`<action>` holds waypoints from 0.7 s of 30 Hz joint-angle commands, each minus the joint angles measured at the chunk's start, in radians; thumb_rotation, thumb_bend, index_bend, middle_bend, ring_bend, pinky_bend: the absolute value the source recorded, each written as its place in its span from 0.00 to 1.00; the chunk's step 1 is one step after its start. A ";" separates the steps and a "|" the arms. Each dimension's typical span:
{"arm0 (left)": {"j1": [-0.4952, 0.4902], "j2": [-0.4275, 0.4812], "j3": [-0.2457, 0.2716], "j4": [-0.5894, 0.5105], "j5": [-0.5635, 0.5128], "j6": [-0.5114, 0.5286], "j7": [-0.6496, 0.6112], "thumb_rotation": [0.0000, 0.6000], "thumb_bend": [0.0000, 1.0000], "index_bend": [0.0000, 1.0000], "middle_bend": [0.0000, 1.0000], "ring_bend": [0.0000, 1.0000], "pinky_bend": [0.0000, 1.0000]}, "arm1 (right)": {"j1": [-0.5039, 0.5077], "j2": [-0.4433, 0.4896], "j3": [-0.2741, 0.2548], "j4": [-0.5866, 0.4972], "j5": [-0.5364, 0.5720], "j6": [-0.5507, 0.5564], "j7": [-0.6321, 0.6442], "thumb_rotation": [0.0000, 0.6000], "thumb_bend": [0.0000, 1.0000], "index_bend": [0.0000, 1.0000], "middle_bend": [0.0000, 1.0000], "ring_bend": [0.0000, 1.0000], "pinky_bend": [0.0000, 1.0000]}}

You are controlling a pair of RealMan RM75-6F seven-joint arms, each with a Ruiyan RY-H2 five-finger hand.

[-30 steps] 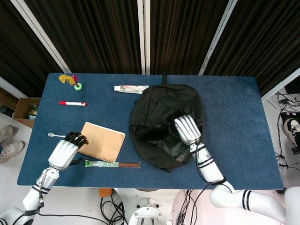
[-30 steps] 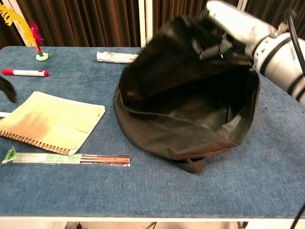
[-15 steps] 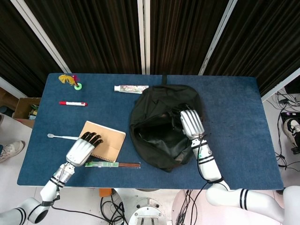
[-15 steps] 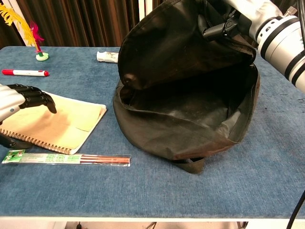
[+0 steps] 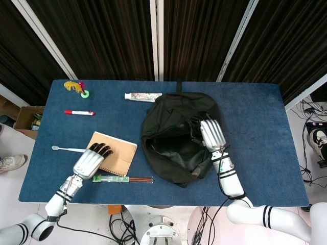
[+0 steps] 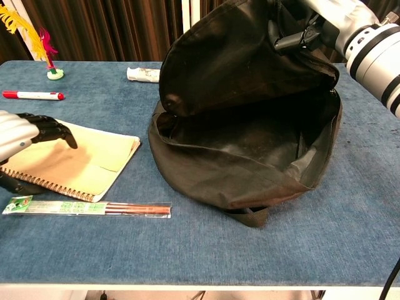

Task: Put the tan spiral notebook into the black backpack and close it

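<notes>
The tan spiral notebook (image 5: pixel 115 153) (image 6: pixel 78 164) lies flat on the blue table, left of the black backpack (image 5: pixel 176 140) (image 6: pixel 250 150). My left hand (image 5: pixel 90 162) (image 6: pixel 22 132) has its dark fingers on the notebook's left end, with the thumb at the near spiral edge, wide open. The backpack lies on its back with its mouth wide open toward me. My right hand (image 5: pixel 211 133) (image 6: pixel 331 19) grips the upper flap and holds it raised, so the empty dark inside shows.
A chopsticks packet (image 5: pixel 122 179) (image 6: pixel 87 208) lies just in front of the notebook. A thin white stick (image 5: pixel 64 148) lies to its left. Farther back are a red marker (image 5: pixel 79 112) (image 6: pixel 32 95), a feather toy (image 5: pixel 76 88) and a tube (image 5: pixel 142 96) (image 6: pixel 142 75).
My left hand slid from the notebook's left side onto it and settled there. My right hand lifted the flap higher and to the right, opening the backpack's mouth wider.
</notes>
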 commanded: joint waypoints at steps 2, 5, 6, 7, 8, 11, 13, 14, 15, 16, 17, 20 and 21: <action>-0.031 -0.074 -0.016 0.107 0.025 0.036 -0.087 1.00 0.14 0.33 0.27 0.20 0.25 | -0.002 0.004 0.001 0.001 0.003 0.008 0.006 1.00 0.63 0.66 0.53 0.43 0.23; -0.044 -0.135 -0.020 0.218 0.064 0.108 -0.153 1.00 0.22 0.41 0.36 0.26 0.28 | -0.005 0.004 0.005 0.003 0.008 0.019 0.012 1.00 0.63 0.66 0.53 0.43 0.22; -0.050 -0.156 -0.018 0.262 0.083 0.138 -0.176 1.00 0.26 0.45 0.41 0.31 0.31 | -0.005 0.004 0.006 0.003 0.010 0.021 0.013 1.00 0.63 0.66 0.53 0.43 0.21; -0.057 -0.185 -0.015 0.328 0.108 0.182 -0.206 1.00 0.29 0.50 0.46 0.36 0.35 | -0.005 0.004 0.007 0.003 0.012 0.022 0.016 1.00 0.63 0.66 0.53 0.43 0.21; -0.062 -0.209 -0.014 0.382 0.127 0.222 -0.229 1.00 0.33 0.56 0.53 0.44 0.39 | -0.004 0.004 0.008 0.002 0.014 0.022 0.018 1.00 0.63 0.66 0.53 0.43 0.21; -0.070 -0.286 -0.011 0.555 0.158 0.325 -0.291 1.00 0.38 0.66 0.63 0.55 0.49 | -0.001 0.003 0.011 0.002 0.019 0.024 0.020 1.00 0.63 0.66 0.53 0.43 0.20; -0.071 -0.324 -0.010 0.640 0.161 0.369 -0.329 1.00 0.38 0.69 0.67 0.59 0.54 | 0.001 0.004 0.016 -0.001 0.025 0.024 0.023 1.00 0.63 0.66 0.53 0.43 0.19; -0.070 -0.337 -0.010 0.669 0.160 0.388 -0.350 1.00 0.38 0.71 0.69 0.60 0.56 | 0.001 0.004 0.019 -0.002 0.028 0.025 0.025 1.00 0.63 0.66 0.53 0.43 0.19; -0.069 -0.350 -0.011 0.696 0.158 0.404 -0.371 1.00 0.38 0.72 0.69 0.61 0.57 | 0.002 0.004 0.022 -0.002 0.031 0.027 0.025 1.00 0.63 0.66 0.53 0.43 0.19; -0.068 -0.364 -0.010 0.727 0.155 0.423 -0.395 1.00 0.39 0.73 0.69 0.61 0.59 | 0.003 0.004 0.025 -0.003 0.035 0.028 0.025 1.00 0.63 0.66 0.53 0.43 0.18; -0.066 -0.374 -0.011 0.749 0.153 0.440 -0.411 1.00 0.39 0.73 0.70 0.62 0.60 | 0.004 0.004 0.027 -0.004 0.037 0.028 0.025 1.00 0.63 0.66 0.53 0.43 0.18; -0.064 -0.402 -0.011 0.813 0.149 0.506 -0.457 1.00 0.39 0.75 0.70 0.62 0.60 | 0.009 0.004 0.033 -0.007 0.042 0.033 0.019 1.00 0.63 0.66 0.53 0.43 0.16; -0.064 -0.409 -0.010 0.830 0.148 0.529 -0.467 1.00 0.39 0.75 0.70 0.63 0.60 | 0.011 0.003 0.036 -0.007 0.043 0.035 0.016 1.00 0.63 0.65 0.53 0.43 0.16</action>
